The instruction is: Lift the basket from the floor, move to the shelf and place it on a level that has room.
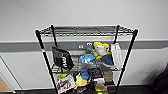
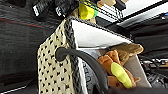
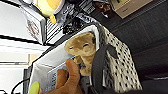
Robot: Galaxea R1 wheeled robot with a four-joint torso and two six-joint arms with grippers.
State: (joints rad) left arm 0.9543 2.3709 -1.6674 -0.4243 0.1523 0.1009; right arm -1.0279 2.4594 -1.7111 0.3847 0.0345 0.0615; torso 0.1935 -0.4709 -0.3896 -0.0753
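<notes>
Pale wall (image 1: pixel 82 12) behind, black wire shelf (image 1: pixel 86 58) straight ahead, top level (image 1: pixel 85 30) bare, lower tiers crowded with plush toys (image 1: pixel 100 50) and a dark bag (image 1: pixel 62 59). Basket (image 2: pixel 53 72) close by both wrists, near the rack, tan plush (image 3: pixel 81 47) and orange plush (image 2: pixel 112 66) inside. Finger state on either side: cannot tell.

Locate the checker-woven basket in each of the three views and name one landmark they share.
Head view: no basket to point to; the shelf stands ahead.
Left wrist view: basket fills the centre, plush toys inside.
Right wrist view: basket runs along the centre, with a tan plush inside.
Shared landmark: the shelf's yellow plush.
</notes>
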